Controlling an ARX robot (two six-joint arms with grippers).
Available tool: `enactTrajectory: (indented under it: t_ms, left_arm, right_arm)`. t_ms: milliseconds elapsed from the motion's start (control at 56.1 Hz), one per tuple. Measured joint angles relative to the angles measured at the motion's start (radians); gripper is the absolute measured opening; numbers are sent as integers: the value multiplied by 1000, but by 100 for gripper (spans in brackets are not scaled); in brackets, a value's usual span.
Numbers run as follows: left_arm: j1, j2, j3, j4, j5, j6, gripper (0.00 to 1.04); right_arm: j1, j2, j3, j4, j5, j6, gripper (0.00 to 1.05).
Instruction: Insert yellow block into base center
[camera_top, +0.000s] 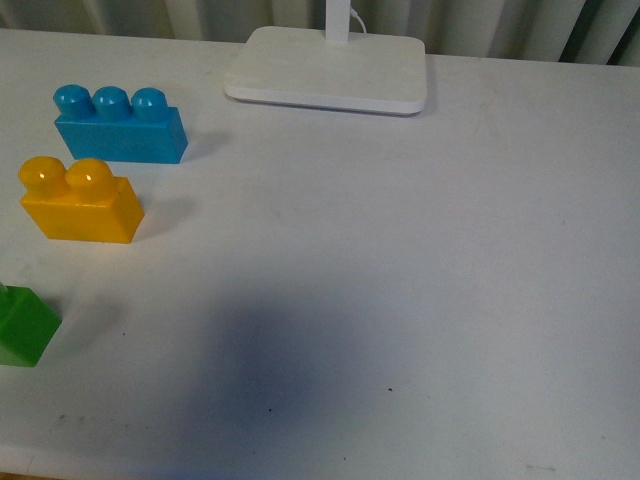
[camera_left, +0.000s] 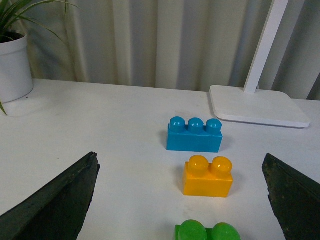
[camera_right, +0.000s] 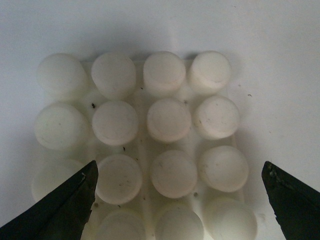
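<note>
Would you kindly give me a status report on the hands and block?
Left hand open, empty. Right hand open over base. Yellow block loose on table. Base centre bare.

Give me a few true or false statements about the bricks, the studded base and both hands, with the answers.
The yellow block has two studs. True.
The blue brick sits stacked on the yellow block. False: it stands apart, behind it.
The left hand grips the yellow block. False: it is open and empty.
The right hand is open over the base. True.
The yellow block is on the base. False: the base's visible studs are bare.
</note>
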Motion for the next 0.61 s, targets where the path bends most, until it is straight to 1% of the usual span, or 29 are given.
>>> enactTrajectory:
  t_ms: [339,606]
  left_arm:
    - [0,0,0,0,0,0,98]
    - [0,0,0,0,0,0,98]
  right_arm:
    - [-1,64,43,17,-4,-1,96]
    - [3,92,53,29,3,-76,96]
